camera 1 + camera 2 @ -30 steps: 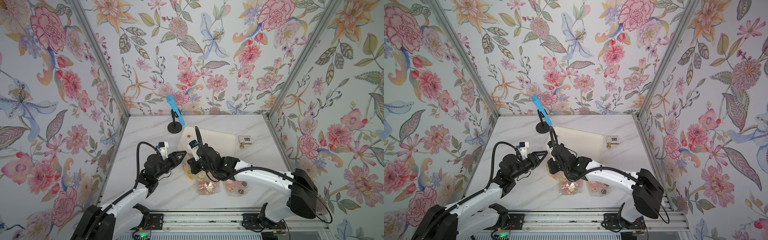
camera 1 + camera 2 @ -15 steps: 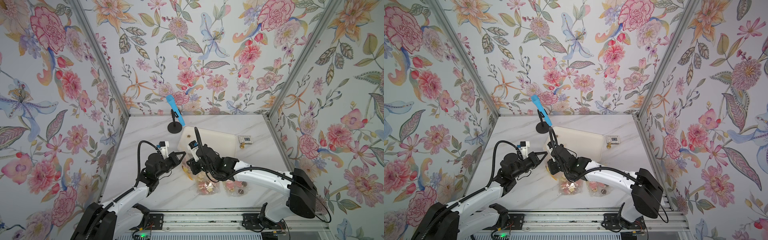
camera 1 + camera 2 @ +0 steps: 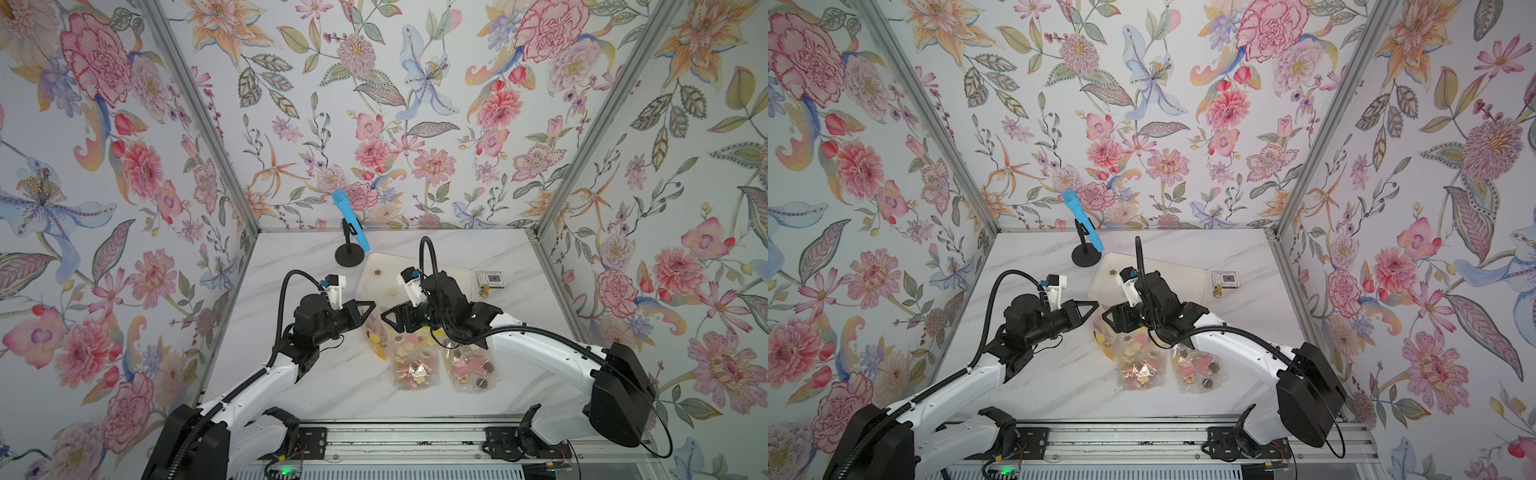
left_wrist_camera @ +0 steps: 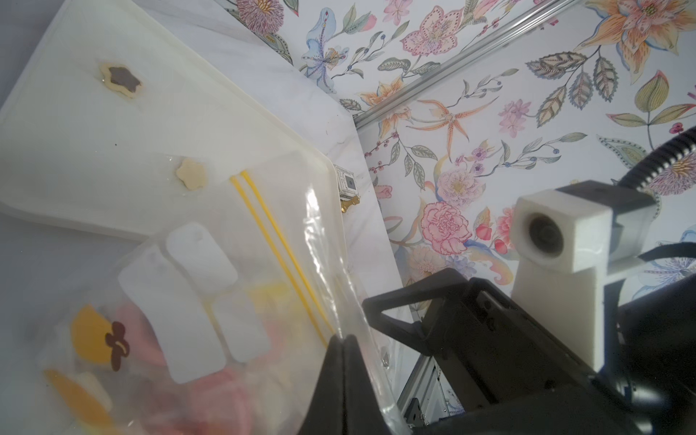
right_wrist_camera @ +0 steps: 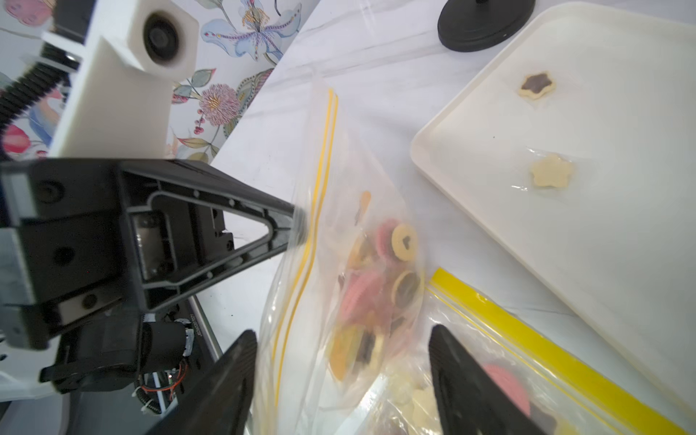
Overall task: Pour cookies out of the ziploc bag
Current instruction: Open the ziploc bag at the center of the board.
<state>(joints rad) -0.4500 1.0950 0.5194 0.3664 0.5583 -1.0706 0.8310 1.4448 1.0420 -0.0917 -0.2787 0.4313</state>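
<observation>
Plainly the pouring has barely begun: two star-shaped cookies [image 5: 551, 176] lie on the cream plastic tray [image 5: 602, 244] beyond both sets of jaws, while the pink, tan and brown cookies [image 5: 380, 263] are heaped inside the clear ziploc bag [image 5: 361, 180]. The left gripper [image 4: 344, 339] has its jaws pressed together on the bag's yellow zip edge, and the right gripper [image 5: 342, 331] stands spread, the bag's filled belly beyond and below its jaws. The bag's long axis seems to run along the zip strip, crosswise to the left jaws, mouth edge facing them.

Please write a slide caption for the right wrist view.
Left pincer pinches the ziploc bag of cookies; open right pincer faces it beside the tray.
</observation>
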